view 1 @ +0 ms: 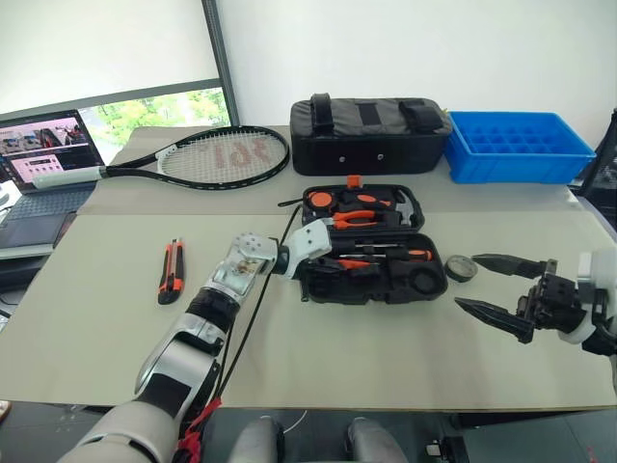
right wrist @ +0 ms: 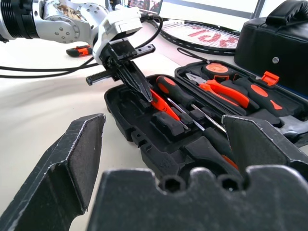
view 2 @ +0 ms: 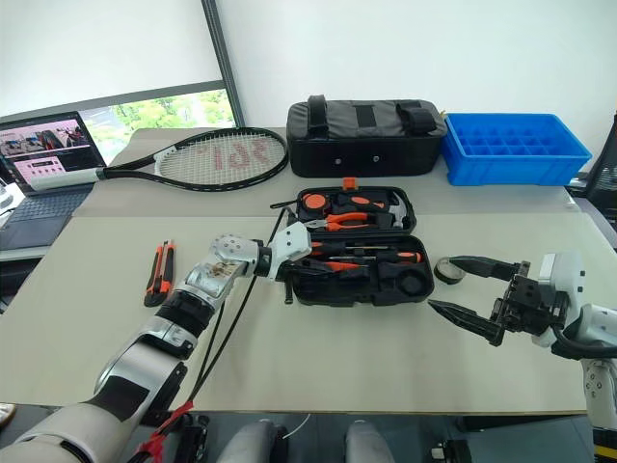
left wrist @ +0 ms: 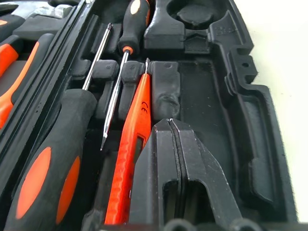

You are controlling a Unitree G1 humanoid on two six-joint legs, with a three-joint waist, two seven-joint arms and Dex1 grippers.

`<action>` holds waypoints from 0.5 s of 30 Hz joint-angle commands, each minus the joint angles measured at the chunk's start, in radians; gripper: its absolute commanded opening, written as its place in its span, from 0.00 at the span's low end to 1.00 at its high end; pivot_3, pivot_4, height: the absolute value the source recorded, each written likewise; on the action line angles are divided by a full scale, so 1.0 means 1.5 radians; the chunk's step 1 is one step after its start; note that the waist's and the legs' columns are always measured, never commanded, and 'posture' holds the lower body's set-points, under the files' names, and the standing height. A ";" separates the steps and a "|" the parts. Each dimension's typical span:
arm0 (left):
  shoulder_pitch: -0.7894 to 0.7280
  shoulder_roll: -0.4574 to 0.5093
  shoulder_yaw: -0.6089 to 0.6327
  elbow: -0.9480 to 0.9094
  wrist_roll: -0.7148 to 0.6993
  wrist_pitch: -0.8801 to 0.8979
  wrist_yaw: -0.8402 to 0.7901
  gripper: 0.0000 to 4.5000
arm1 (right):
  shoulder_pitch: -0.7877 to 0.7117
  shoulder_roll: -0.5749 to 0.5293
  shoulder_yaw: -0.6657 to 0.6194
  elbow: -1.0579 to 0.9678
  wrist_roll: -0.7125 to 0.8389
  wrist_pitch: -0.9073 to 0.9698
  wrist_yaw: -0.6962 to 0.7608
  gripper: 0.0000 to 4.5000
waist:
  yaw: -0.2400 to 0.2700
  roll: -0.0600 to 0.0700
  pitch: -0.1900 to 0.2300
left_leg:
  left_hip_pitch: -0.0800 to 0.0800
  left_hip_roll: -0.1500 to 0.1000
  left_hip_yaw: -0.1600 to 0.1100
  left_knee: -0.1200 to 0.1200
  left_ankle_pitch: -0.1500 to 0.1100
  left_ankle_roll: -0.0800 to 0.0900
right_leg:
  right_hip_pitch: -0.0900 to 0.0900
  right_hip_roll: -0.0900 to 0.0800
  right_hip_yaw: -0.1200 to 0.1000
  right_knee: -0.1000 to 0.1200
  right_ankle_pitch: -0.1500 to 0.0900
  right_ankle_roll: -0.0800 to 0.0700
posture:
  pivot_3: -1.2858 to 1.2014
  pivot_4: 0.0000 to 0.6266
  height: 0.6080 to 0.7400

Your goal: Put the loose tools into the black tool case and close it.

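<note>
One black tool case (view 1: pixel 371 275) lies open in the middle of the counter (view 1: pixel 96 328), its lid half (view 1: pixel 359 205) laid flat on the far side and its tray half nearer the robot. In the tray, the left wrist view shows two black-and-orange-handled screwdrivers (left wrist: pixel 53 159) lying in their slots, with one small orange tester screwdriver (left wrist: pixel 132 144) beside them. The left gripper (right wrist: pixel 139 89) is clenched shut with nothing between its fingers, its tip down in the tray at the case's left end, just beside the tester screwdriver; whether it touches it cannot be told. One orange-and-black utility knife (view 1: pixel 171 271) lies loose on the counter, well to the left of the case. One small black tape roll (view 1: pixel 461 267) lies flat on the counter just beside the case's right end. The right gripper (view 1: pixel 492 285) hangs above the counter to the right of the case with its two fingers spread wide and empty, pointing toward the tape roll and apart from it. The lid half holds pliers with orange grips and other orange-and-black tools; their exact number cannot be told. At the back of the counter lie one tennis racket (view 1: pixel 217 156), one black fabric bag (view 1: pixel 371 133) and one blue plastic crate (view 1: pixel 519 145). One laptop (view 1: pixel 39 159) stands open at the far left.
</note>
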 commanded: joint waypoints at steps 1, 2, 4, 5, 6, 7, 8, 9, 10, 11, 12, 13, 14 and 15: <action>-0.027 -0.012 0.003 0.044 0.014 -0.042 0.015 0.01 | 0.001 -0.001 -0.023 -0.021 0.010 -0.014 -0.004 1.00 | -0.001 0.000 0.000 | 0.000 0.000 0.000 0.000 0.000 0.000 | 0.000 0.000 0.000 0.000 0.000 0.000 | 0.52 0.24 0.75; -0.031 -0.015 0.004 0.055 0.019 -0.050 0.021 0.01 | 0.002 -0.002 -0.023 -0.022 0.010 -0.014 -0.004 1.00 | -0.001 0.000 0.000 | 0.000 0.000 0.000 0.000 0.000 0.000 | 0.000 0.000 0.000 0.000 0.000 0.000 | 0.52 0.24 0.75; -0.038 -0.023 0.011 0.071 0.016 -0.063 0.023 0.01 | 0.002 -0.005 -0.026 -0.025 0.012 -0.011 -0.006 1.00 | -0.001 0.000 0.000 | 0.000 0.000 0.000 0.000 0.000 0.000 | 0.000 0.000 0.000 0.000 0.000 0.000 | 0.52 0.24 0.75; -0.040 -0.029 0.019 0.068 0.006 -0.066 0.018 0.01 | 0.001 -0.007 -0.027 -0.025 0.013 -0.010 -0.007 1.00 | -0.002 0.000 0.000 | 0.000 0.000 0.000 0.000 0.000 0.000 | 0.000 0.000 0.000 0.001 0.000 0.000 | 0.52 0.24 0.75; -0.042 -0.033 0.028 0.063 -0.005 -0.069 0.010 0.01 | 0.001 -0.008 -0.028 -0.026 0.013 -0.009 -0.008 1.00 | -0.003 0.000 0.000 | 0.000 0.000 0.000 0.000 0.000 0.000 | 0.000 0.000 0.000 0.001 0.000 0.000 | 0.52 0.24 0.75; -0.042 -0.036 0.035 0.057 -0.014 -0.071 0.004 0.01 | 0.002 -0.008 -0.029 -0.026 0.014 -0.008 -0.008 1.00 | -0.003 0.000 0.000 | 0.000 0.000 0.000 0.000 0.000 0.000 | 0.000 0.000 0.000 0.001 0.000 0.000 | 0.52 0.24 0.75; -0.043 -0.038 0.043 0.053 -0.022 -0.070 0.000 0.01 | 0.003 -0.009 -0.030 -0.027 0.014 -0.008 -0.008 1.00 | -0.003 0.000 0.000 | 0.000 0.000 0.000 0.000 0.000 0.000 | 0.000 0.000 0.000 0.001 0.000 0.000 | 0.52 0.24 0.75; -0.043 -0.040 0.048 0.053 -0.025 -0.071 0.000 0.01 | 0.003 -0.009 -0.031 -0.026 0.013 -0.009 -0.008 1.00 | -0.003 0.000 0.000 | 0.000 0.000 0.000 0.000 0.000 0.000 | 0.000 0.000 0.000 0.001 0.000 0.000 | 0.52 0.24 0.75; -0.045 -0.040 0.051 0.057 -0.024 -0.076 0.002 0.01 | 0.003 -0.008 -0.031 -0.026 0.013 -0.009 -0.008 1.00 | -0.003 0.000 0.000 | 0.000 0.000 0.000 0.000 0.000 0.000 | 0.000 0.000 0.000 0.001 0.000 0.000 | 0.52 0.24 0.75; -0.047 -0.040 0.053 0.066 -0.019 -0.080 0.009 0.01 | 0.003 -0.008 -0.030 -0.026 0.013 -0.009 -0.009 1.00 | -0.003 0.000 0.000 | 0.000 0.000 0.000 0.000 0.000 0.000 | 0.000 0.000 0.000 0.001 0.000 0.000 | 0.52 0.24 0.75; -0.049 -0.040 0.054 0.073 -0.014 -0.084 0.013 0.01 | 0.003 -0.008 -0.030 -0.026 0.012 -0.009 -0.009 1.00 | -0.003 0.000 0.000 | 0.000 0.000 0.000 0.000 0.000 0.000 | 0.000 0.000 0.000 0.001 0.000 0.000 | 0.52 0.24 0.75; -0.052 -0.041 0.057 0.081 -0.009 -0.087 0.023 0.01 | 0.003 -0.008 -0.031 -0.026 0.013 -0.009 -0.010 1.00 | -0.002 0.000 0.000 | 0.000 0.000 0.000 0.000 0.000 0.000 | 0.000 0.000 0.000 0.001 0.000 0.000 | 0.52 0.24 0.75; -0.053 -0.041 0.059 0.086 -0.007 -0.089 0.030 0.01 | 0.003 -0.008 -0.031 -0.027 0.013 -0.009 -0.010 1.00 | -0.002 0.000 0.000 | 0.000 0.000 0.000 0.000 0.000 0.000 | 0.000 0.000 0.000 0.001 0.000 0.000 | 0.52 0.24 0.75; -0.055 -0.042 0.061 0.090 -0.005 -0.089 0.035 0.01 | 0.004 -0.008 -0.032 -0.027 0.013 -0.008 -0.010 1.00 | -0.002 0.000 0.000 | 0.000 0.000 0.000 0.000 0.000 0.000 | 0.000 0.000 0.000 0.001 0.000 0.000 | 0.52 0.24 0.75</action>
